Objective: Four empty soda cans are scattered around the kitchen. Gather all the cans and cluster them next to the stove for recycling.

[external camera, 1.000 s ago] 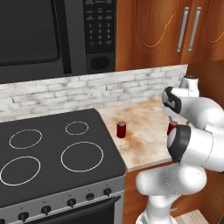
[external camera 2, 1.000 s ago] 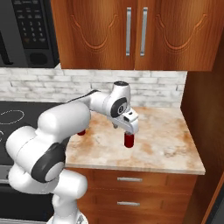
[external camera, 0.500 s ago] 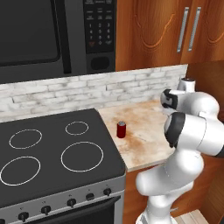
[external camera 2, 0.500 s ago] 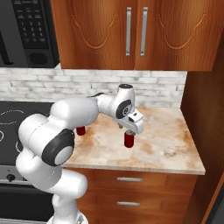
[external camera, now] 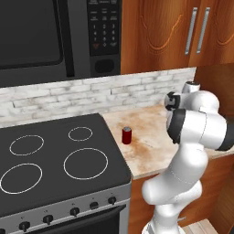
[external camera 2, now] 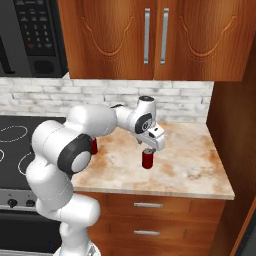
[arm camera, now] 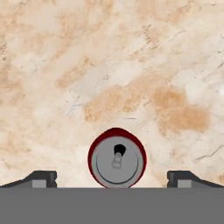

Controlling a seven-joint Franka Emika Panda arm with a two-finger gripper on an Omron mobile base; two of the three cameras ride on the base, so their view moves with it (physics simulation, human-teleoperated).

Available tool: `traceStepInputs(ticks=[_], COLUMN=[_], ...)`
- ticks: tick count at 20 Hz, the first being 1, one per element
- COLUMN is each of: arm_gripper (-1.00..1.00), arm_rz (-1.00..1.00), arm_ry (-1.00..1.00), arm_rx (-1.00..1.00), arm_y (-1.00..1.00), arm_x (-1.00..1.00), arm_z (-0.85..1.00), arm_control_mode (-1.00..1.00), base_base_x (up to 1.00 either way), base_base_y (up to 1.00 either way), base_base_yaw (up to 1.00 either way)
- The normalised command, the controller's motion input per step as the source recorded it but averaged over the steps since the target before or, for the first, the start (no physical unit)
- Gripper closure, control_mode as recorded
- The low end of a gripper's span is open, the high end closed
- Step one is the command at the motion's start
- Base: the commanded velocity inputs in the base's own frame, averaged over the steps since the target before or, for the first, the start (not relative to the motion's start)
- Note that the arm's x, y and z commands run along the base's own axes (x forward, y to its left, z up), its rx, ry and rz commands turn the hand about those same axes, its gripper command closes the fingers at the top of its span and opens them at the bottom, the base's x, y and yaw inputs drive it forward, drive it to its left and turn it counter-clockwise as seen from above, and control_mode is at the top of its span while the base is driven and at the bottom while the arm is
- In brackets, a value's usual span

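A red soda can [external camera 2: 147, 159] stands upright on the beige counter, right of centre. My gripper [external camera 2: 150, 145] hangs open just above it, pointing down. In the hand view the can's silvery top [arm camera: 117, 160] lies between the two fingertips [arm camera: 42, 178], well apart from both. A second red soda can [external camera: 126, 135] stands on the counter close to the right edge of the stove [external camera: 55, 155]. In the right base view that can [external camera 2: 94, 146] is half hidden behind my arm. The black stove [external camera 2: 15, 145] fills the left side.
A black microwave [external camera: 55, 36] hangs above the stove. Wooden cabinets [external camera 2: 150, 40] hang over the counter [external camera 2: 190, 165], and a brick backsplash [external camera: 114, 91] runs behind it. A wooden side wall closes the counter's right end. Drawers sit below the front edge.
My arm's elbow has swung up and to the right, turning the hand a little. The gripper stays open over the same can. Neither can has moved.
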Motion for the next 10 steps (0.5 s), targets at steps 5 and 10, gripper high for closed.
traceStepInputs(ticks=[5,10], arm_gripper=[-1.00,-1.00], arm_rz=[-0.04,-0.07], arm_ry=[0.00,0.00], arm_rx=[0.00,0.00], arm_y=[-0.03,-0.02], arm_x=[-0.02,-0.06], arm_z=[-0.23,-0.26], arm_control_mode=[-1.00,-1.00], base_base_x=[0.00,0.00], base_base_y=[0.00,0.00], base_base_yaw=[0.00,0.00])
